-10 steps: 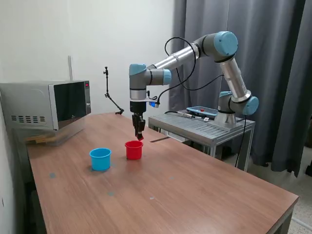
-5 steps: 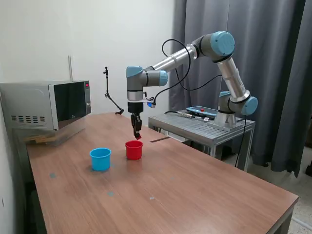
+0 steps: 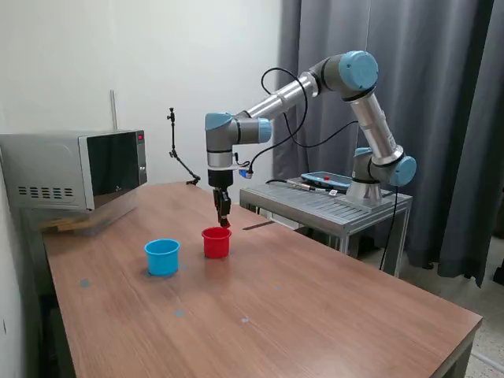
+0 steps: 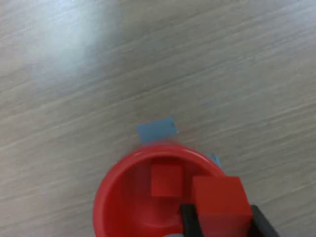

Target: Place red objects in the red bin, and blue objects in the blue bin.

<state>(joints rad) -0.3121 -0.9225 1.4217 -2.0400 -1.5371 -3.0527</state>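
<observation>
Gripper (image 4: 222,219) is pinching a small solid red cube (image 4: 218,198) between closed fingers above the round red plastic cup (image 4: 111,197), another red cube (image 4: 166,179) lying inside.

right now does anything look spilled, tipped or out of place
Nothing stands out. The red cup and light-blue cup stand upright on the table. One red cube lies inside the red cup, and the gripper holds a second red cube above it.

Matt wood-grain table (image 4: 148,59); glossy smooth plastic red cup (image 4: 111,197); matt red cube (image 4: 219,200).
</observation>
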